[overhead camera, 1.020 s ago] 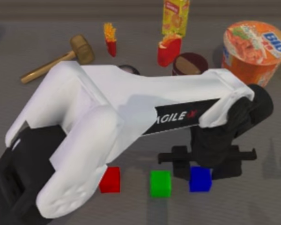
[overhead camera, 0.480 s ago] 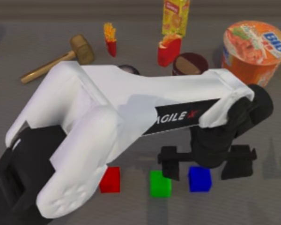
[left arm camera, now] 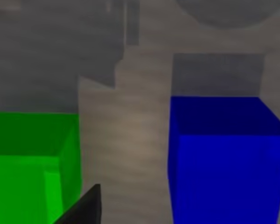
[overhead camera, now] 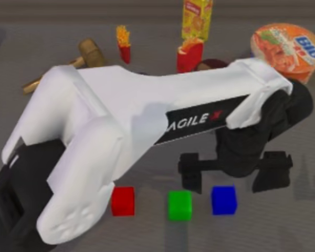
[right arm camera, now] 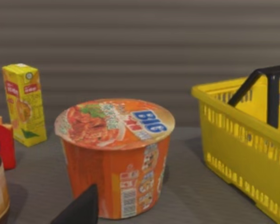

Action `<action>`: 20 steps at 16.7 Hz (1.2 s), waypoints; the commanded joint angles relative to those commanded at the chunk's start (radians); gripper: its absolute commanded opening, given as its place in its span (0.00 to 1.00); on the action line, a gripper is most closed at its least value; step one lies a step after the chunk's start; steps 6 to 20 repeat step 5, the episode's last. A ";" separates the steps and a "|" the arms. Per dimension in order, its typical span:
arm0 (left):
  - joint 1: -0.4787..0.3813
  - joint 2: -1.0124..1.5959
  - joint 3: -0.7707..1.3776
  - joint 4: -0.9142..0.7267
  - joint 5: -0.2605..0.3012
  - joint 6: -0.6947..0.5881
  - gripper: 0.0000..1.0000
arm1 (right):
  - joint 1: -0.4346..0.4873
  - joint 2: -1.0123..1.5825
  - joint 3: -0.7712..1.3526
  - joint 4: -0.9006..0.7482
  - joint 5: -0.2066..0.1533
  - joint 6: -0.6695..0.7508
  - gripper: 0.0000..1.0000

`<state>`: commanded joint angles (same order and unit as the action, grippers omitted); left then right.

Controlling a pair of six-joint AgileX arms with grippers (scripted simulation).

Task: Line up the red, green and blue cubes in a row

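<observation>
A: Top view, quick pass. Red cube (overhead camera: 123, 201), green cube (overhead camera: 179, 205) and blue cube (overhead camera: 223, 200) sit in one row along the lower middle of the frame, red leftmost, blue rightmost, small gaps between, none touching. I'd call the lining-up done.

B: Anything left for us?

A: Judging from this, only pulling my left arm clear. Left gripper (overhead camera: 235, 174) hangs just above the row in the picture, over the green-blue end, fingers spread wide apart, nothing between them. No cube is clamped.

B: Right arm?

A: Parked, not in the top view. Its wrist view shows one dark fingertip only, so I cannot tell whether the right gripper (right arm camera: 79, 207) is apart or together.

B: Materials?

A: Cubes: equal size, sharp-edged, flat plain faces, glossy, look like hard plastic. Left wrist view has the green and blue ones large, bare grey table (left arm camera: 126, 140) between them, faint woven-looking grain. Arm is smooth white shell with matte black gripper.

B: Clutter?

A: Upper part of the frame: wooden mallet (overhead camera: 89, 52), two red fries cartons, yellow juice box (overhead camera: 196, 18), round orange noodle cup (overhead camera: 287, 50) with printed lid. Right wrist view adds a yellow slotted plastic basket (right arm camera: 247, 135) with a black handle. All well apart from the row.
</observation>
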<state>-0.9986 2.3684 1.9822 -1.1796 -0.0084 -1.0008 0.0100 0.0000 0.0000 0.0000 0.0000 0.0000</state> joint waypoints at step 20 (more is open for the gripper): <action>0.009 -0.029 0.101 -0.129 -0.002 0.001 1.00 | 0.000 0.000 0.000 0.000 0.000 0.000 1.00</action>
